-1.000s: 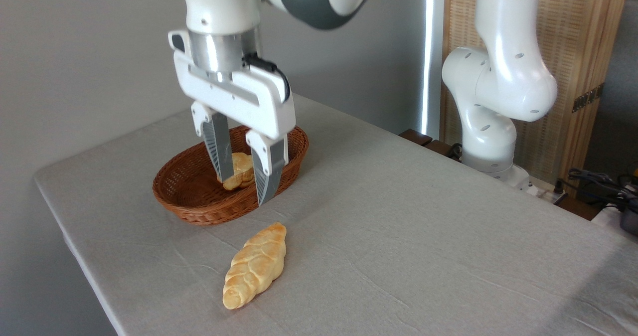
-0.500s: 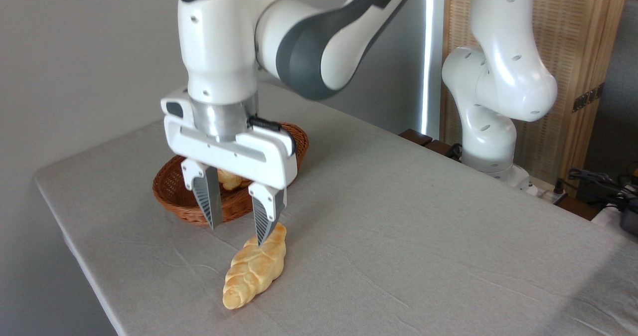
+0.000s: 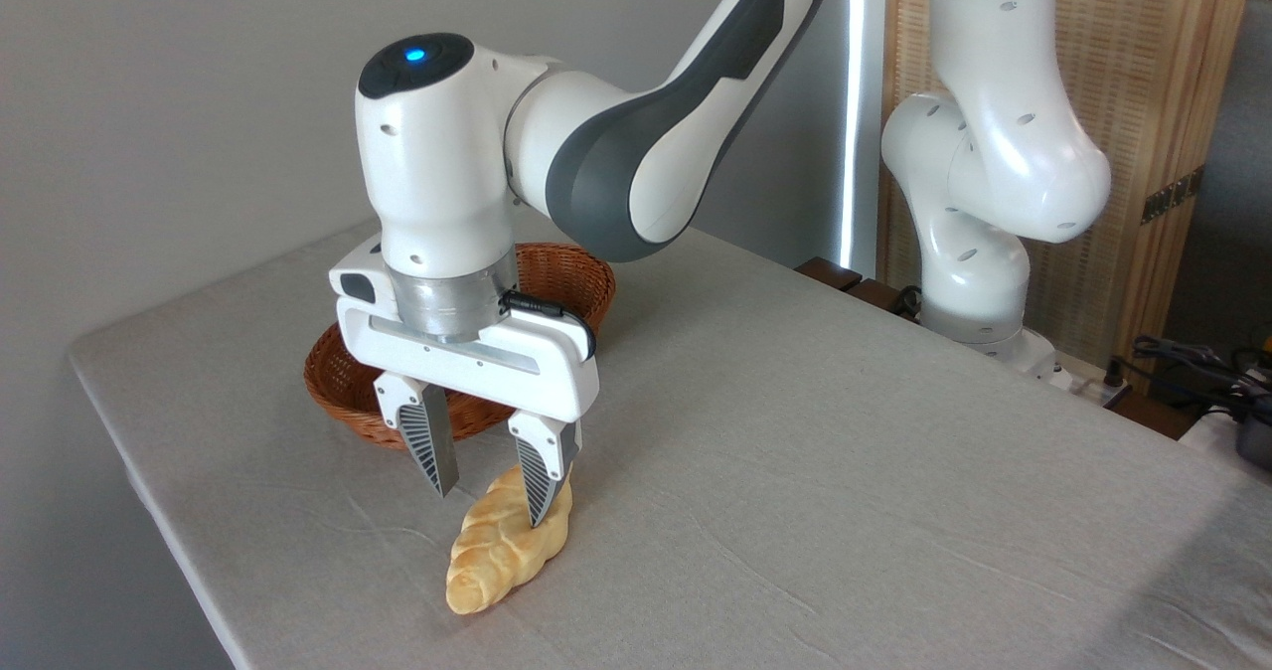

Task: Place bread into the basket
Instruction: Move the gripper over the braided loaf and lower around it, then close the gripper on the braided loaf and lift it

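A long golden-tan braided bread loaf [image 3: 497, 556] lies on the grey tablecloth near the front edge. My gripper [image 3: 492, 506] hangs open just above the loaf's far end; its left finger overlaps that end and the right finger stands beside it, off the loaf. Nothing is held. Behind the gripper sits the oval reddish-brown wicker basket [image 3: 343, 392], mostly hidden by my wrist, so its contents do not show.
The table [image 3: 845, 471] runs back to the right, its front left edge close to the loaf. My arm's white base [image 3: 979, 282] stands at the table's far right edge, with a wooden screen [image 3: 1173, 103] and cables [image 3: 1192, 362] behind.
My gripper has come almost straight down over the far end of the braided loaf, staying open. The bread piece in the basket is now hidden.
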Motion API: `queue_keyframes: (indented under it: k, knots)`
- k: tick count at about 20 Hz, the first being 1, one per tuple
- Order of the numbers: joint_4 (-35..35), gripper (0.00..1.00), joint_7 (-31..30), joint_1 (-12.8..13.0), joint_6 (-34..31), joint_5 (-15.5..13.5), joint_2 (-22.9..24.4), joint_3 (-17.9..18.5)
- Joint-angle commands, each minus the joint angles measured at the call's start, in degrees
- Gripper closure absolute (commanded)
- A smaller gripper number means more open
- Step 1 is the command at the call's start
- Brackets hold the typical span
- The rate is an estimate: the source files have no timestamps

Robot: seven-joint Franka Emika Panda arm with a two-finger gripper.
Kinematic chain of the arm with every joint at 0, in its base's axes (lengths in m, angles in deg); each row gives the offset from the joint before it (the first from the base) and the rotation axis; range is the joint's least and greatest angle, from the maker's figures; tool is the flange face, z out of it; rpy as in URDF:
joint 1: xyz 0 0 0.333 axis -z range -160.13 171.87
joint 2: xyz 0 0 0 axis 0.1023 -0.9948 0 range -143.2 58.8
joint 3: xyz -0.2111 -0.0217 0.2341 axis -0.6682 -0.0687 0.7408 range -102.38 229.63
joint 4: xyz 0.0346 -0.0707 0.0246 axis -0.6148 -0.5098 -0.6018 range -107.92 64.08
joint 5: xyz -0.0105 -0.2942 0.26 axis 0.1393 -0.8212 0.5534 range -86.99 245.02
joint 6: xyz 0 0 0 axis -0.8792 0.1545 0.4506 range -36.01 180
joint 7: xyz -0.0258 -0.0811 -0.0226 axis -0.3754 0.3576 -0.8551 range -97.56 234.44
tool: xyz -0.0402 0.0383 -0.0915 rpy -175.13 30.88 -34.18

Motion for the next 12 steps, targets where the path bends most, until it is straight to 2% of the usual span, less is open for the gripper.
queue_keyframes:
  k: [1, 7, 12]
  knots:
    - [-0.3, 0.00, 0.4, 0.7, 1.2, -0.2, -1.1, 0.4]
    - [-0.6, 0.00, 4.1, 0.3, -1.1, 2.2, -1.1, 0.5]
    - [-0.6, 0.00, 10.2, -0.1, -4.7, 2.2, -0.8, 2.2]
